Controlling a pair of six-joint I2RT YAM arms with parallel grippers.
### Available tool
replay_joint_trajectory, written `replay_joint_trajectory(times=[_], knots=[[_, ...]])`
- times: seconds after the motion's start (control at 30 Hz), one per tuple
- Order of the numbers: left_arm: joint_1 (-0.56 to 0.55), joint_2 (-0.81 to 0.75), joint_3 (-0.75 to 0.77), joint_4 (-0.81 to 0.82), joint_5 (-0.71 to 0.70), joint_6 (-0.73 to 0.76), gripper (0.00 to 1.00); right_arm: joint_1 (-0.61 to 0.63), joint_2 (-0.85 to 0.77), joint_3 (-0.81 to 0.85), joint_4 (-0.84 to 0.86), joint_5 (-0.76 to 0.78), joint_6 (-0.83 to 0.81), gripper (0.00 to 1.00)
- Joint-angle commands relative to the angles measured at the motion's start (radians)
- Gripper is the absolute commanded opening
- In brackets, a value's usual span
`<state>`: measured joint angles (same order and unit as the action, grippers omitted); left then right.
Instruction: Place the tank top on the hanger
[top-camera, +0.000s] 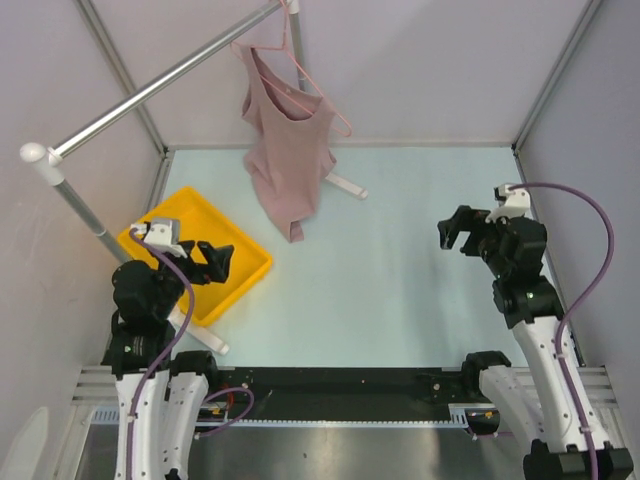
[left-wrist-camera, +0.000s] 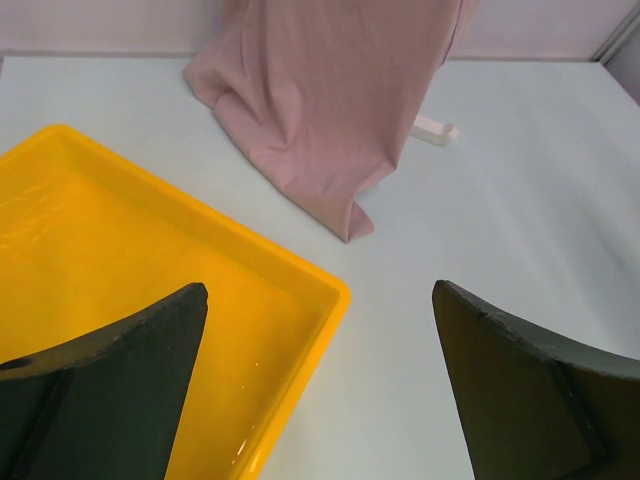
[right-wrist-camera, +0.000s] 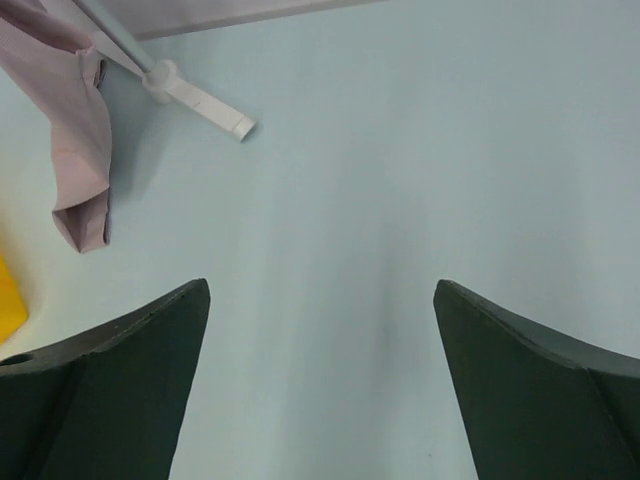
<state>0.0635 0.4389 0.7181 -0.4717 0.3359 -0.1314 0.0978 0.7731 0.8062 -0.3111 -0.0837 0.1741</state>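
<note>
Count: two hands, one tank top (top-camera: 288, 150), one hanger (top-camera: 330, 104), one rail (top-camera: 150, 90), one yellow tray (top-camera: 200, 215).

Left hand (top-camera: 218, 262): fingers spread wide, nothing between them. It hangs over the right corner of the tray. The tray rim runs under the hand from far left to near right.

Right hand (top-camera: 452, 232): fingers spread wide, nothing between them. Only bare surface (top-camera: 380, 250) lies below and ahead of it.

The tank top hangs on the hanger, which is hooked on the rail. It is ahead of the left hand and slightly to its right, and ahead and to the left of the right hand. One hanger arm shows as bare wire beside the fabric. The hem reaches down close to the surface, just beside the white foot (right-wrist-camera: 200, 100) of the rail stand.

Open surface separates the two hands.
</note>
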Motion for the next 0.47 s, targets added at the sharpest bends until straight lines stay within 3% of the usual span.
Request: replay_joint_trajectory(times=[0.0, 0.17, 0.43], knots=[[0.007, -0.003, 0.09, -0.063, 0.021, -0.04, 0.99, -0.01, -0.139, -0.062, -0.031, -0.025, 0.068, 1.0], [0.009, 0.009, 0.126, -0.108, 0.023, -0.04, 1.0, -0.01, -0.244, -0.108, -0.033, -0.004, 0.088, 1.0], [0.007, -0.02, 0.132, -0.116, 0.032, -0.042, 0.99, -0.01, -0.235, -0.119, -0.039, 0.001, 0.085, 1.0]])
